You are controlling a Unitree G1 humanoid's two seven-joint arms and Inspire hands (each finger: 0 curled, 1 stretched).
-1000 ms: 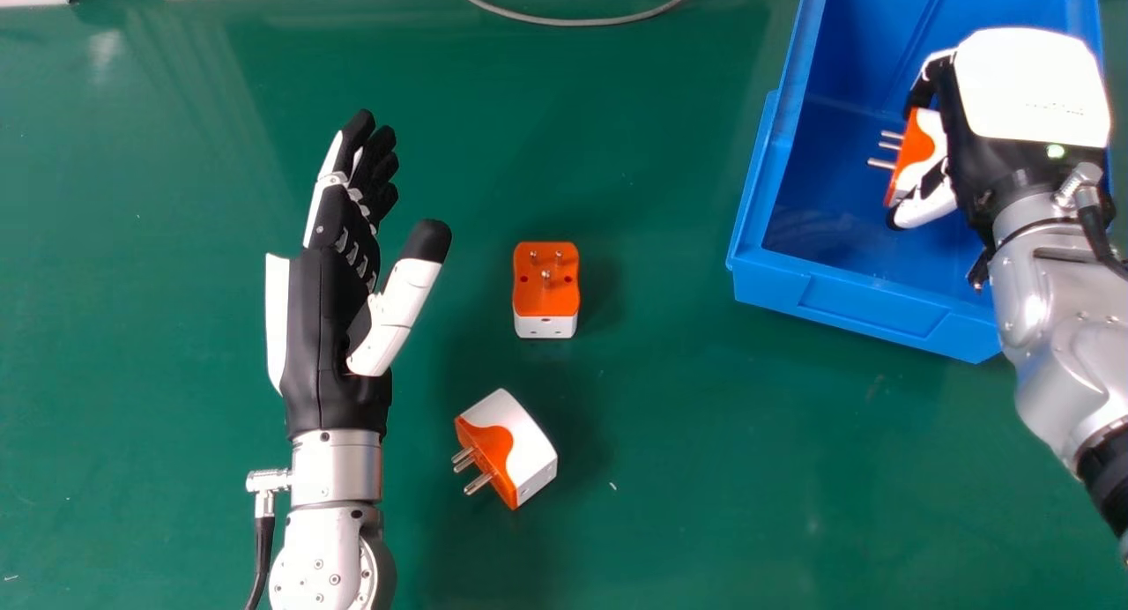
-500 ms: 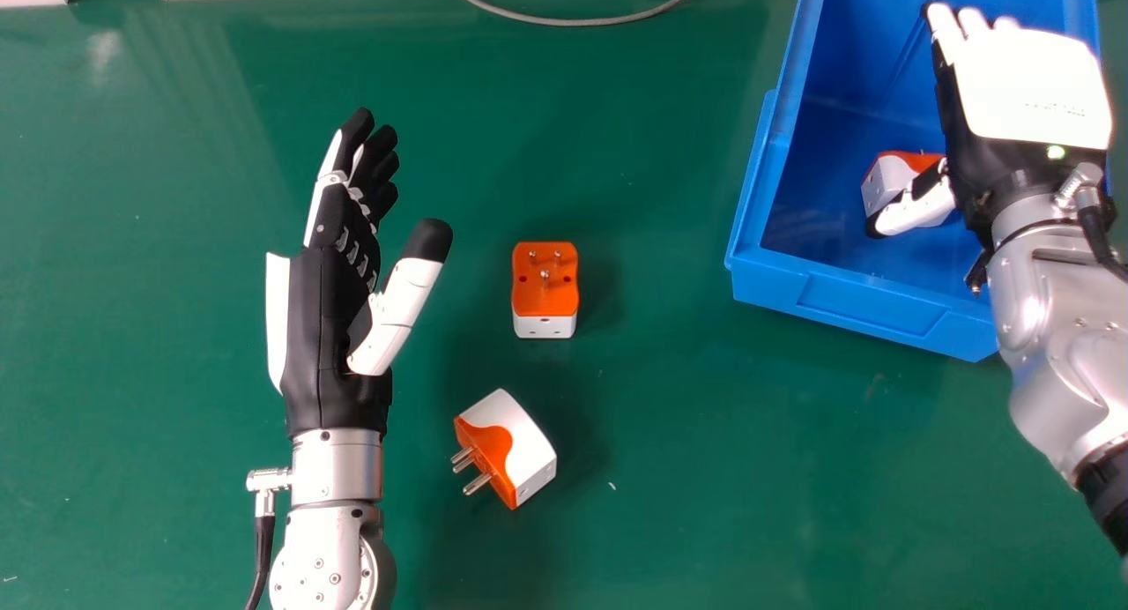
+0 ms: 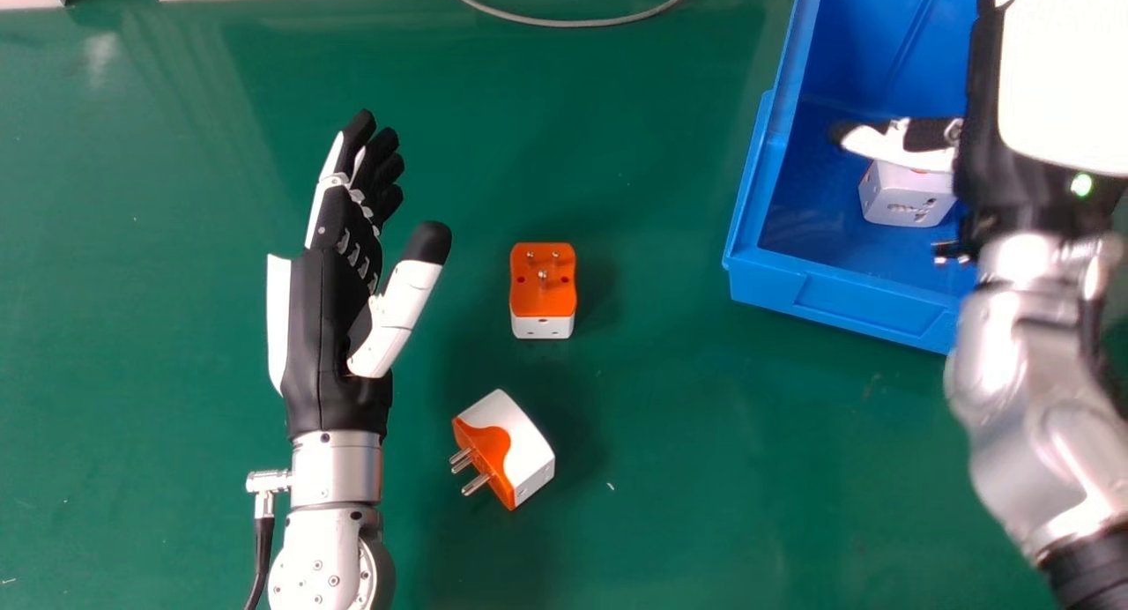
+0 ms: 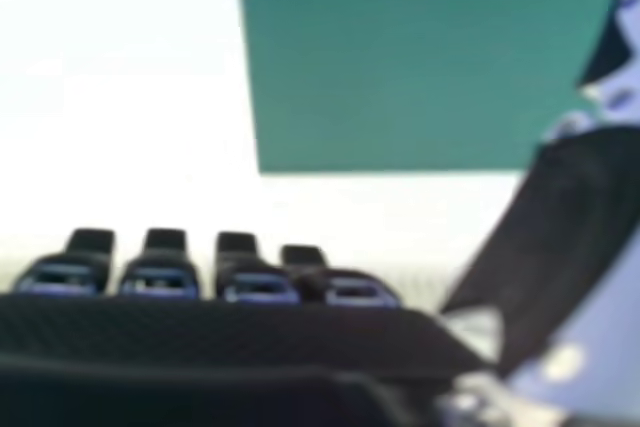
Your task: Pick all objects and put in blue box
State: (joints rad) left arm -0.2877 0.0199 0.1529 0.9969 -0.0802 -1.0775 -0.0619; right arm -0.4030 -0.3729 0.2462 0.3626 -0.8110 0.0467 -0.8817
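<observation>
Two adapters [image 3: 531,447] outside, one in box [image 3: 837,310]

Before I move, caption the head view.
Right robot hand at the blue box, one plug adapter inside, two more on the green table.

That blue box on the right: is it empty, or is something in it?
Not empty: a white-and-orange plug adapter sits inside the box, partly hidden by the thumb of the right hand.

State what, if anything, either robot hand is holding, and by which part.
Nothing is held: the right hand is open over the blue box, where one plug adapter lies, and the left hand is open and empty.
</observation>
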